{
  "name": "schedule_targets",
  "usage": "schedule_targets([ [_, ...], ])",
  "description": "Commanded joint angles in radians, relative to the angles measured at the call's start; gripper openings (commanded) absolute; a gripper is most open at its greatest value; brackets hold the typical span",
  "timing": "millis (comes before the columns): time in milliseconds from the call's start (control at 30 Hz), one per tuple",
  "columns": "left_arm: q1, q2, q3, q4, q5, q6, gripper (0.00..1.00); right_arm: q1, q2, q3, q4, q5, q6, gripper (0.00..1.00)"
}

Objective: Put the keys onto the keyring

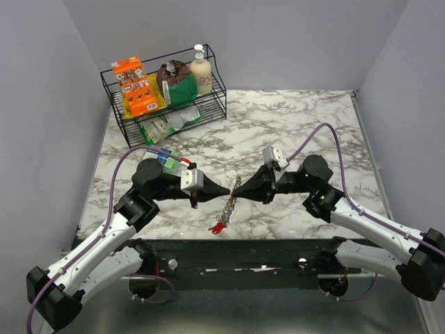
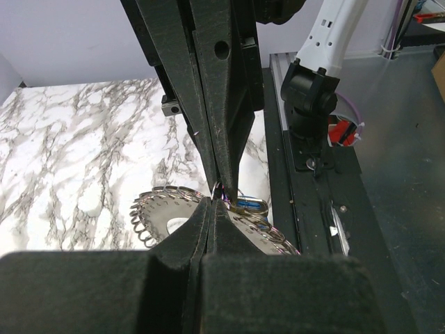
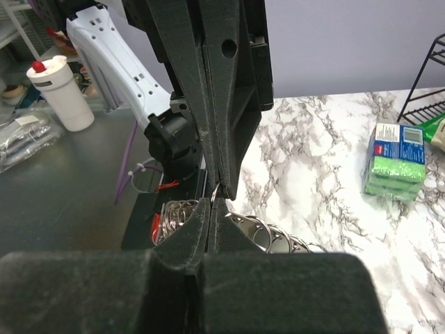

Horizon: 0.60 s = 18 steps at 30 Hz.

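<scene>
I'm viewing a marble table boxed by grey walls, a wire basket sitting at its far left corner. Near the near edge's middle, the left gripper and right gripper are both pinching the keyring. Overhead is showing a red key at its lower end. Only the left wrist is catching a blue key, partly hidden.
</scene>
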Motion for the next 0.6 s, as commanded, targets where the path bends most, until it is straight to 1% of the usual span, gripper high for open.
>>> schedule_targets([
  [0,-0.010,-0.008,0.017,0.040,-0.002,0.011,0.00,-0.003,0.000,0.037,-0.049,0.045,-0.023,0.00],
  [133,-0.010,-0.011,0.045,-0.023,-0.020,0.057,0.00,-0.003,-0.001,0.058,-0.114,0.063,-0.056,0.00],
  [167,-0.008,-0.011,0.054,-0.073,-0.022,0.072,0.00,-0.003,-0.004,0.075,-0.136,0.074,-0.076,0.00],
  [233,-0.008,-0.013,0.089,-0.124,-0.034,0.107,0.00,-0.003,-0.006,0.091,-0.200,0.074,-0.102,0.00],
  [267,-0.008,-0.011,0.102,-0.185,-0.040,0.139,0.03,-0.003,-0.004,0.101,-0.251,0.074,-0.131,0.01],
  [300,-0.008,-0.010,0.128,-0.214,-0.046,0.153,0.07,-0.003,-0.004,0.120,-0.274,0.074,-0.145,0.00],
  [333,-0.008,-0.008,0.142,-0.245,-0.046,0.169,0.17,-0.003,-0.004,0.132,-0.298,0.074,-0.156,0.00],
  [400,-0.010,0.007,0.187,-0.337,-0.048,0.218,0.27,-0.003,-0.001,0.163,-0.364,0.067,-0.199,0.00],
  [433,-0.010,0.013,0.204,-0.366,-0.046,0.233,0.39,-0.003,0.002,0.170,-0.384,0.065,-0.208,0.00],
  [500,-0.010,0.041,0.249,-0.454,-0.053,0.270,0.50,-0.003,0.012,0.190,-0.441,0.056,-0.237,0.00],
  [533,-0.010,0.049,0.261,-0.477,-0.066,0.276,0.57,-0.003,0.019,0.206,-0.457,0.053,-0.244,0.00],
  [567,-0.010,0.058,0.274,-0.527,-0.069,0.287,0.59,-0.003,0.023,0.215,-0.475,0.045,-0.265,0.00],
])
